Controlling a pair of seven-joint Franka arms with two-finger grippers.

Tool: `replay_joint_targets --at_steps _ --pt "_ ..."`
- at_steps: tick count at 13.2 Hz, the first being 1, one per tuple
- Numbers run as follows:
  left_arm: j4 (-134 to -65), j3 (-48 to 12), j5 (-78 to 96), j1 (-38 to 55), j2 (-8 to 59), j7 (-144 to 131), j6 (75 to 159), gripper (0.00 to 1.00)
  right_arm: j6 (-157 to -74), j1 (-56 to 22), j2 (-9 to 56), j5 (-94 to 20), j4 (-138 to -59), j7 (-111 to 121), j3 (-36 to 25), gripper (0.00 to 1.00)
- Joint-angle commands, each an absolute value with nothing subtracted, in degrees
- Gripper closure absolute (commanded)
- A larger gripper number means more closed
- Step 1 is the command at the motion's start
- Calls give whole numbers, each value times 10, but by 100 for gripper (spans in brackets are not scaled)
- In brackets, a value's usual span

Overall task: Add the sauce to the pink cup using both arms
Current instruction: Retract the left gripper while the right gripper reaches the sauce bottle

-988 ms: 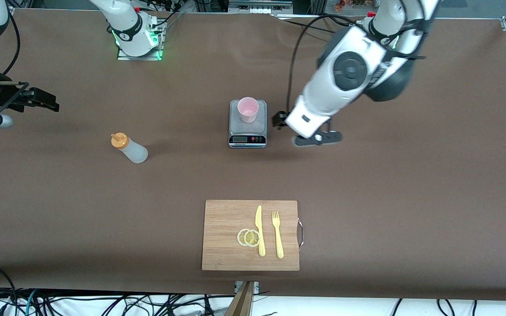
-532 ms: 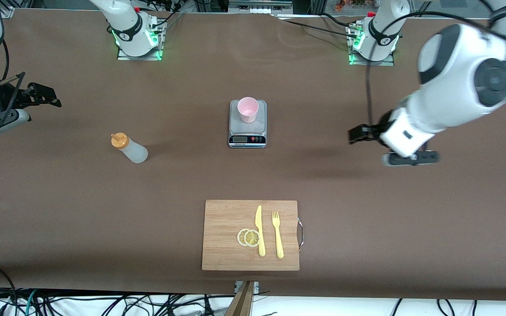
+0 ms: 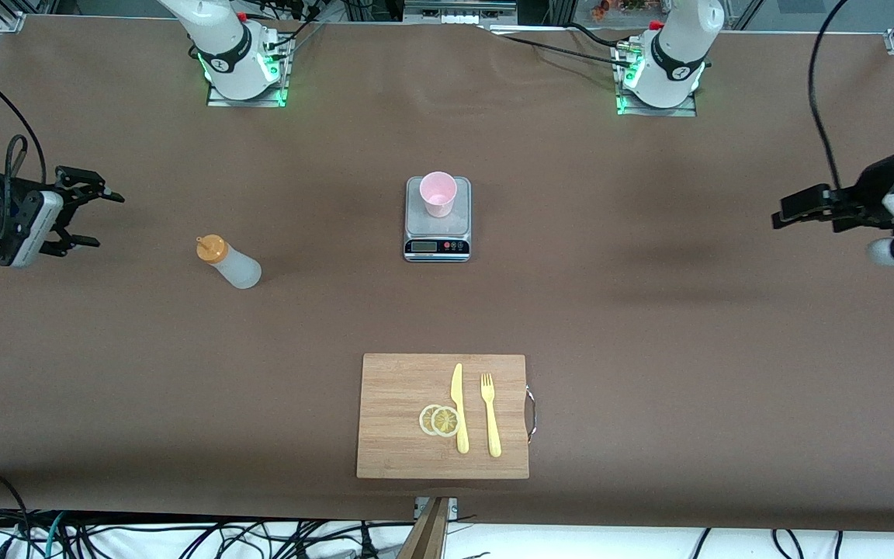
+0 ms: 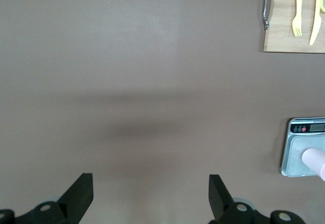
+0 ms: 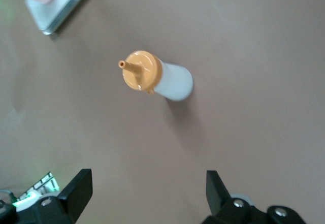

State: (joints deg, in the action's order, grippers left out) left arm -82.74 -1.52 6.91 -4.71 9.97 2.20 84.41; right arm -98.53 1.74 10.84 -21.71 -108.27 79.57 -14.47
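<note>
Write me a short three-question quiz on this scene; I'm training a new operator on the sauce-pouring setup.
1. True or false: the pink cup stands on the scale.
2. Multiple choice: the sauce bottle is (A) held by the right gripper, (B) standing free on the table, toward the right arm's end, (C) lying on the cutting board.
3. Fill in: on the cutting board, the knife lies between the lemon slices and the ____.

Key:
1. True.
2. B. Both grippers are open and hold nothing; the left gripper hangs over the left arm's end of the table.
3. fork.
</note>
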Motion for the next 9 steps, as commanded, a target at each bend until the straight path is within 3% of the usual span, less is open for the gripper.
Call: replay_joint_targets --at_steps 1,9 --pt "-821 -24 33 -58 105 63 833 0 -987 42 158 -290 -1084 948 -146 1" --pt "-819 -31 32 -46 109 59 828 0 -976 60 284 -454 -1082 1229 -144 2"
